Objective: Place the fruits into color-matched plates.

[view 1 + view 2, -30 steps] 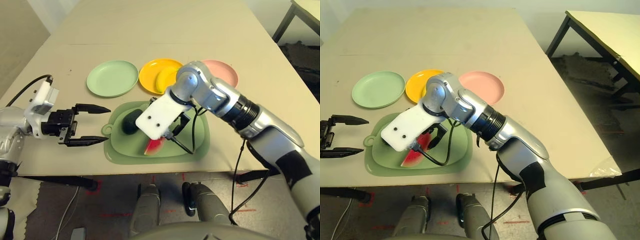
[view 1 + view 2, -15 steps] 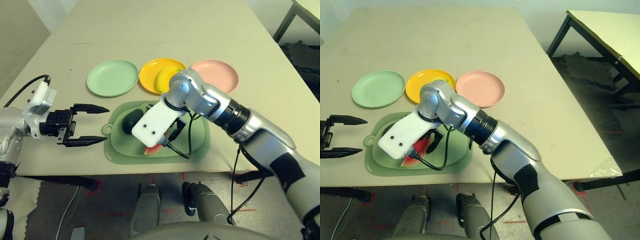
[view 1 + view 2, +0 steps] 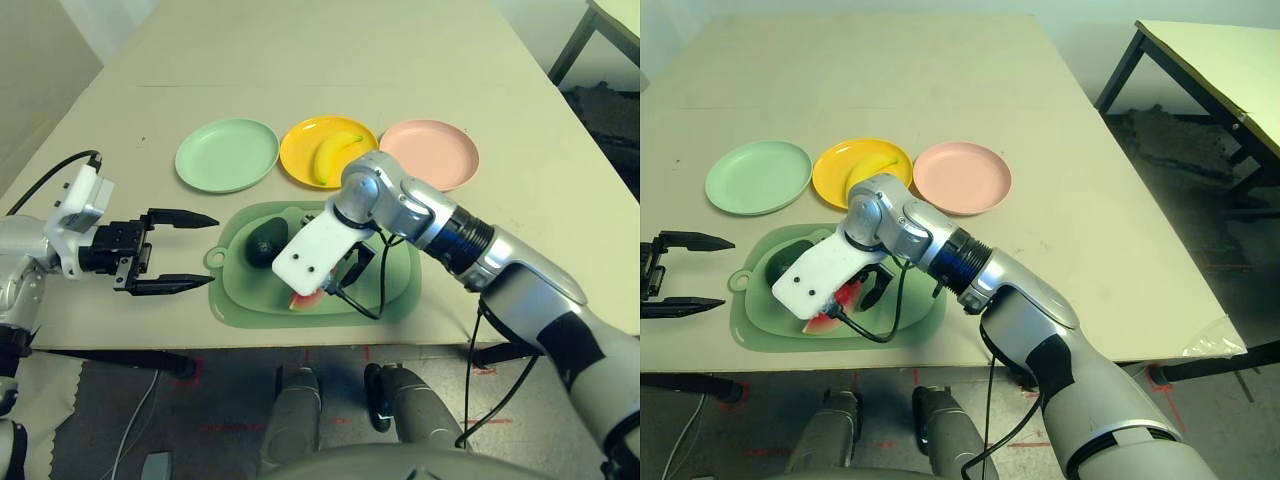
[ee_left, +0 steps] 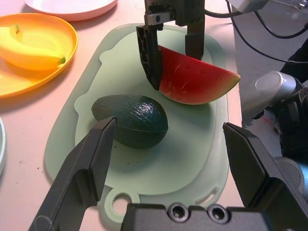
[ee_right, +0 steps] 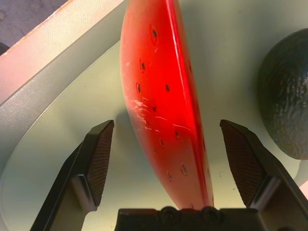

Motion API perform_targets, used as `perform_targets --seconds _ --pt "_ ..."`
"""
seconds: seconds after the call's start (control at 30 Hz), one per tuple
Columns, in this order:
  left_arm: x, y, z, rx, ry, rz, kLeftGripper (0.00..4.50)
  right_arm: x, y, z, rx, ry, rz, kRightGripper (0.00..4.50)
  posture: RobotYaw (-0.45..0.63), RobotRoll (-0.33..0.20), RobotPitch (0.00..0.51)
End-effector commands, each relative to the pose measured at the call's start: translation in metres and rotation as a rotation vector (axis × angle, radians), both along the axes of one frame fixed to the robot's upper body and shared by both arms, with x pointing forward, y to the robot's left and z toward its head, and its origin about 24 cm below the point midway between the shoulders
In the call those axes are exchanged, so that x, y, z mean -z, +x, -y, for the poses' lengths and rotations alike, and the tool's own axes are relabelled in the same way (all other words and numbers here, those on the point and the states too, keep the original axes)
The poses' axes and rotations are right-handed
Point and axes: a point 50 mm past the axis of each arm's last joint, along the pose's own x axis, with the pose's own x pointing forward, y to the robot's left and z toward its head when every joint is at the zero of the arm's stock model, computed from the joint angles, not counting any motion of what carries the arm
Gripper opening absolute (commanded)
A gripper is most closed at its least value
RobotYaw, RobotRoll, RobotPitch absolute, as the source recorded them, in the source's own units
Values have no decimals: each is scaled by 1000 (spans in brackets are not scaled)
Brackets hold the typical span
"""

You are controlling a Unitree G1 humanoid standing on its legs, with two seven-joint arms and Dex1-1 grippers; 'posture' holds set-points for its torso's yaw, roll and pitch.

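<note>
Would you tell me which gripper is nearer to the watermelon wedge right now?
Right. The right gripper is open with a finger on either side of the watermelon wedge on the green mat; the left gripper hovers open beyond the mat's edge.

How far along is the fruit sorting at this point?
Done: the banana lies in the yellow plate. In hand: the right tool is open with a finger on either side of the watermelon wedge on the green mat, not yet closed on it. Left: the wedge goes to the pink plate, the avocado to the mint green plate. The left tool is open beside the mat.
</note>
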Motion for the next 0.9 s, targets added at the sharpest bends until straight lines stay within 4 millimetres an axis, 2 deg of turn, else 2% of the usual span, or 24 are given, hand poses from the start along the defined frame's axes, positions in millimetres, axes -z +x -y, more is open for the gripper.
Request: perform_targets --seconds 0.03,0.2,0.33,0.4,0.43,0.7,0.9 --pt "-1 -1 -3 -5 26 1 4500 11 -3 -2 -15 -30 -12 4451 108 0 208" --pt "-1 -1 -4 -12 4 4 4500 14 -2 0 -14 -41 -3 4451 110 0 208" --pt "-1 -1 -4 -14 2 5 4500 16 -1 3 -12 -58 -4 3253 108 0 209" --pt "-1 -1 -4 -14 3 4 4500 16 0 4 -11 -60 -6 2451 108 0 209" --pt "-1 -1 -4 -14 3 3 4500 16 0 4 -11 -61 -7 2266 108 0 210" --pt "-6 3 -1 -15 -41 8 4500 12 4 12 8 -65 -4 2243 96 0 204" --pt "-8 5 3 -6 -55 12 4500 -5 23 39 99 -62 19 2243 83 0 194"
